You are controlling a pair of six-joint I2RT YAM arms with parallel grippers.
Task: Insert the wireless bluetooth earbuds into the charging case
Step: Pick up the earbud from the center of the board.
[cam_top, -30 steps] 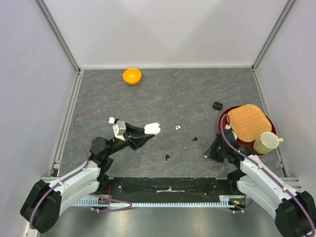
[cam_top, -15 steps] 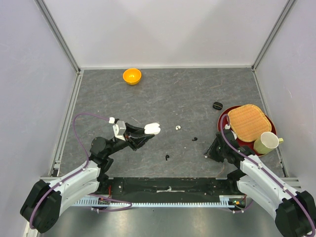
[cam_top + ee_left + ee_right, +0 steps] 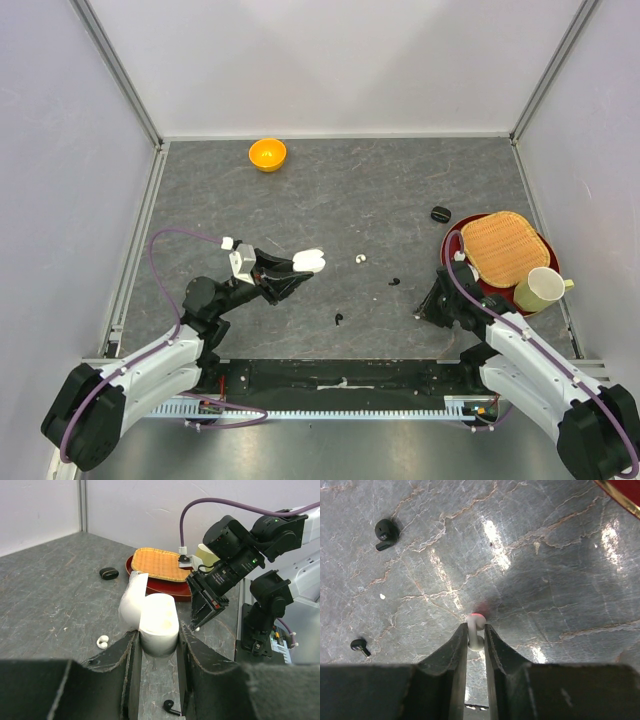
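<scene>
The left jaws are clamped on a white rounded plastic charging case, one finger pressed to each side. Its lid stands flipped open on the side away from the wrist.

The right jaws point down at the grey stone-patterned surface and pinch a small white roundish earbud between their tips. Each tip touches one side of it, and the bud lies on the surface.

A second white roundish earbud lies on the surface below and ahead of the left jaws. It is well apart from the right jaws.

A black comma-shaped earbud with a short stem lies on the surface well below the left jaws, apart from them. Another black earbud lies ahead of the right jaws and off to their left, apart from them.

Far ahead of the left jaws and to their left sits a small glossy black pebble-shaped case. It is closed and lies just beside a round dark red tray. The tray carries a woven straw-coloured mat and a cream cup.

An orange bowl stands far from both jaws, by the back wall
</scene>
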